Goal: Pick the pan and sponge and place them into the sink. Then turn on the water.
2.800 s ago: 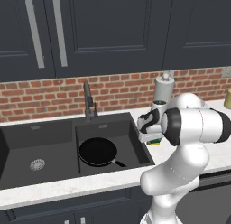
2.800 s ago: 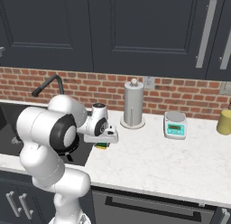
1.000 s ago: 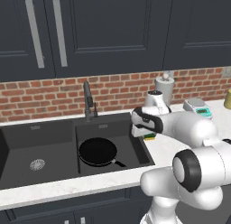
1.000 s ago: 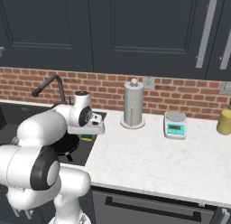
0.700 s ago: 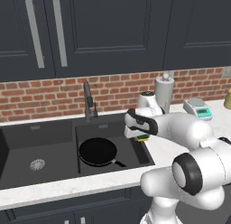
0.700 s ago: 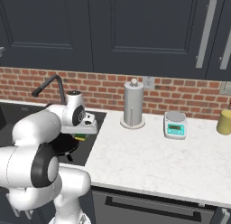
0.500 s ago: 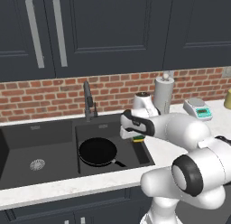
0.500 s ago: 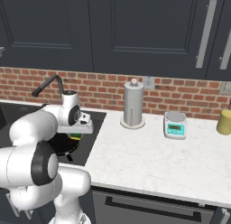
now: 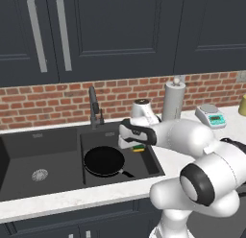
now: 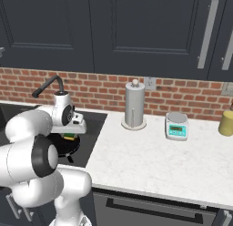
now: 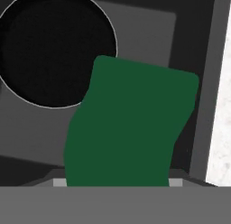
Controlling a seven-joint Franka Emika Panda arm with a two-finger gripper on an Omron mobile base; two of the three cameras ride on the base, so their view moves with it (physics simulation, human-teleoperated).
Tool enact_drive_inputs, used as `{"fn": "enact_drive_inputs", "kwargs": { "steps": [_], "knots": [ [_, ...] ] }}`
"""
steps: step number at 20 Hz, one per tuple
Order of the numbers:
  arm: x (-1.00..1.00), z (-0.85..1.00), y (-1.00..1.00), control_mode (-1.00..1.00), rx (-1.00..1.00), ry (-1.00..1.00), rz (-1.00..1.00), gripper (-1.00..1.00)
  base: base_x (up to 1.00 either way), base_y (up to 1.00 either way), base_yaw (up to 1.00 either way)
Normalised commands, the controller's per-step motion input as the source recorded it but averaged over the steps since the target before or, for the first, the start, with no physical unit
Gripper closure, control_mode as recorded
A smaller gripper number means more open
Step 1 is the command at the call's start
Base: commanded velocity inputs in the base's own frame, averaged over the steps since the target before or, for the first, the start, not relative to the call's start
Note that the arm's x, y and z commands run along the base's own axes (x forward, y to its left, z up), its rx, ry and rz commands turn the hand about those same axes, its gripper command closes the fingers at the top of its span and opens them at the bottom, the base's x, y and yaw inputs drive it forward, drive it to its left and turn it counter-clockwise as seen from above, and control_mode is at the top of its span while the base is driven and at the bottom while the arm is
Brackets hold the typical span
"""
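Note:
The yellow-and-green sponge [image 9: 139, 148] hangs in my gripper [image 9: 136, 145], which is shut on it above the right side of the sink's smaller basin. The black pan [image 9: 103, 161] lies flat in that basin, its handle pointing to the front right. The dark sink [image 9: 48, 150] has its wider basin to the left. In the right base view the sponge [image 10: 69, 137] sits under the gripper [image 10: 70, 133], just over the pan [image 10: 63, 148]. The hand view looks down on the sponge's green face [image 11: 131, 123], with the pan [image 11: 54, 51] beyond it. No water runs from the faucet [image 9: 93, 105].
A paper towel roll [image 10: 134, 105], a white-and-teal scale [image 10: 176, 125] and a yellow jar [image 10: 226, 122] stand on the white counter to the right of the sink. The brick wall and dark cabinets close the back. The counter edge [image 11: 223, 128] runs beside the basin.
The arm has swung left with the sponge, from the sink's right rim to a spot over the smaller basin beside the pan. The pan has stayed put.

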Motion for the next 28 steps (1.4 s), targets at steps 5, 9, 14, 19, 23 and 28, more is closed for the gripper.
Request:
{"fn": "enact_drive_inputs", "kwargs": {
  "steps": [5,9,14,19,23,28],
  "knots": [
    [0.14,-0.05,0.15,-1.00,0.00,0.00,0.05,1.00,0.00,0.00,0.00],
    [0.11,-0.18,0.16,-1.00,0.00,0.00,0.05,1.00,0.00,0.00,0.00],
    [0.26,-0.20,0.36,-1.00,0.01,0.00,0.04,1.00,0.00,0.00,0.00],
    [0.28,-0.13,0.36,-1.00,0.07,0.00,0.08,1.00,0.00,0.00,0.00],
    [0.21,-0.15,0.38,-1.00,0.03,0.00,0.05,1.00,0.00,0.00,0.00],
    [0.04,-0.12,0.08,-1.00,0.00,0.00,0.02,1.00,0.00,0.00,0.00]
  ]
}}
